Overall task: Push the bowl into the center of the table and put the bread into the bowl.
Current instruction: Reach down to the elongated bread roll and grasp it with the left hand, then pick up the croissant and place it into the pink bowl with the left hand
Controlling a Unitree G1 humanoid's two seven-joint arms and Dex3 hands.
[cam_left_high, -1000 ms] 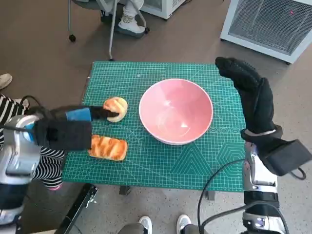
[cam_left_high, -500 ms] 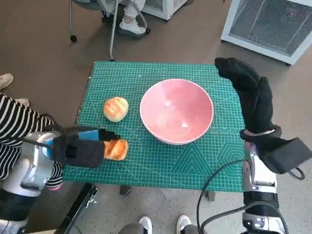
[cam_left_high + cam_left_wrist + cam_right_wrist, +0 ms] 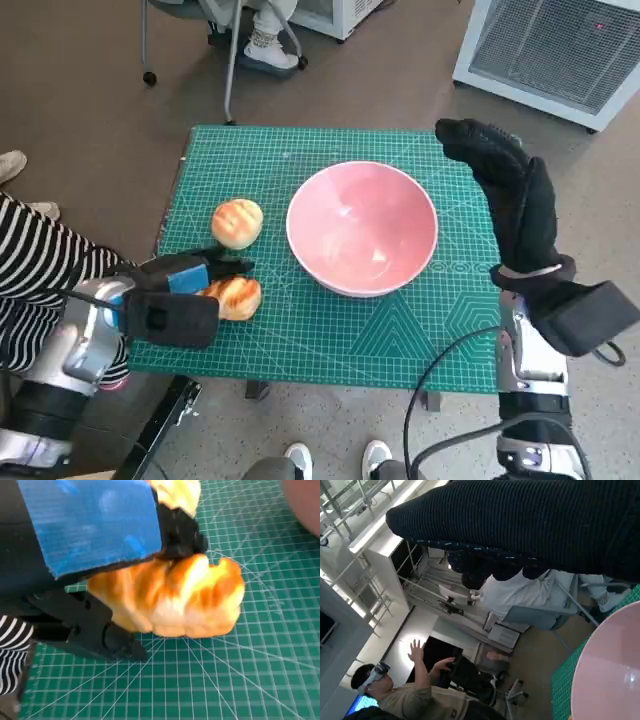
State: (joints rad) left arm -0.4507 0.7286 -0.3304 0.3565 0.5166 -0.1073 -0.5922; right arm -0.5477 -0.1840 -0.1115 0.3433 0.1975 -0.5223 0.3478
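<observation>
Presently, findings run left to right across the head view.
Left hand: the left hand [image 3: 172, 300] sits at lower left of the frame, over the near-left part of the green cutting mat [image 3: 330, 340]. In the left wrist view its black fingers [image 3: 180, 527] lie across the top of the loaf, with a lower black part under its near side; the hand appears closed around the loaf. The loaf is not clear of the mat.
Braided bread loaf: the braided bread loaf [image 3: 235, 297] lies left of centre, half covered by the hand, well apart from the bowl.
Round bun: the round bun [image 3: 237, 222] rests on the mat just above the loaf in the frame, untouched, near the bowl's left rim.
Pink bowl: the pink bowl [image 3: 362, 228] stands upright and empty at about mid-frame, close to the middle of the mat; the push looks done.
Right hand: the right hand [image 3: 500, 165], gloved, hangs at upper right above the mat's far-right corner, beside the bowl. It holds nothing; how far its fingers are spread cannot be told.
Step in hand: judged to be securing the loaf for transfer.
Recommendation: confirm a firm hold from both sides, lift straight up, pass rightward below the bun, clear the rim fully, then let go low over the bowl's centre.
Risk: soft bread may deform or slip; clipping the rim could shift the bowl.
</observation>
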